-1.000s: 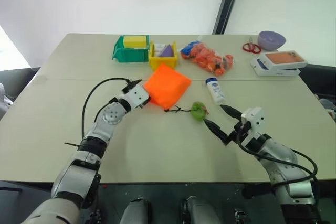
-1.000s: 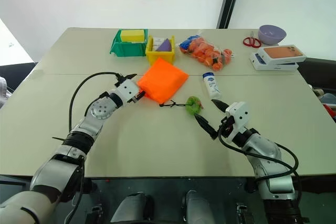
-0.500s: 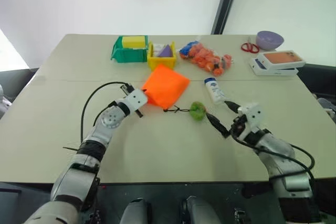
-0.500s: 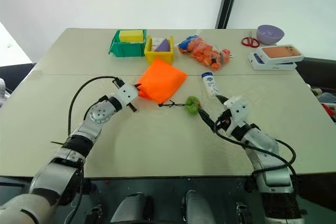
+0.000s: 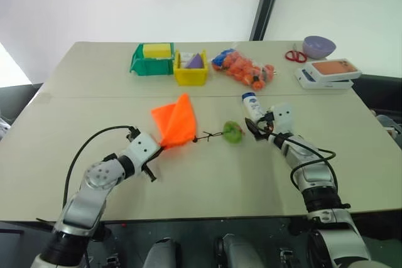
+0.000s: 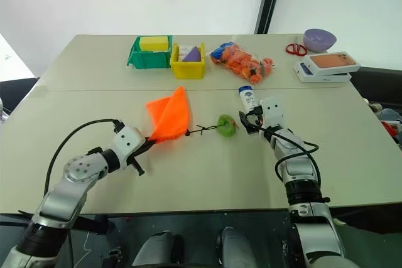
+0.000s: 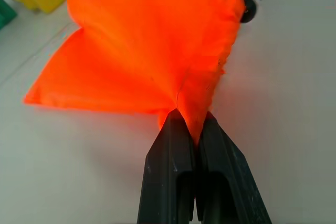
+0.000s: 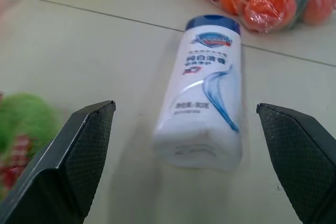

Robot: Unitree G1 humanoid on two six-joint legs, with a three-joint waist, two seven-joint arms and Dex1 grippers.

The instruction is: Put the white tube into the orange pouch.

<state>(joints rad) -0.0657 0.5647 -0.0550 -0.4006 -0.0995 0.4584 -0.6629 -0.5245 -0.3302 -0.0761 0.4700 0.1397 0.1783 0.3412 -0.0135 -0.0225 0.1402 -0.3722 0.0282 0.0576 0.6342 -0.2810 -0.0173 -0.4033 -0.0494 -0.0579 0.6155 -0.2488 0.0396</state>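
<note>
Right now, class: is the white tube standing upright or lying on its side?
Lying on its side. The white tube rests flat on the table, blue cap pointing away from the open right gripper.

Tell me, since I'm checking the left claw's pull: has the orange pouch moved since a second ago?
Yes. The orange pouch, pinched in the left claw, has been dragged toward the robot, away from the yellow bin it lay near.

Bare table [image 5: 207,174] is left open along the near edge between both arms. Around the white tube [image 8: 202,93], room is narrowed by the clear bag of orange pieces [image 5: 246,70] at 11 o'clock and the green plush ornament at 8 o'clock; the right gripper's [image 8: 191,166] wide-spread fingers are set either side of it.
</note>
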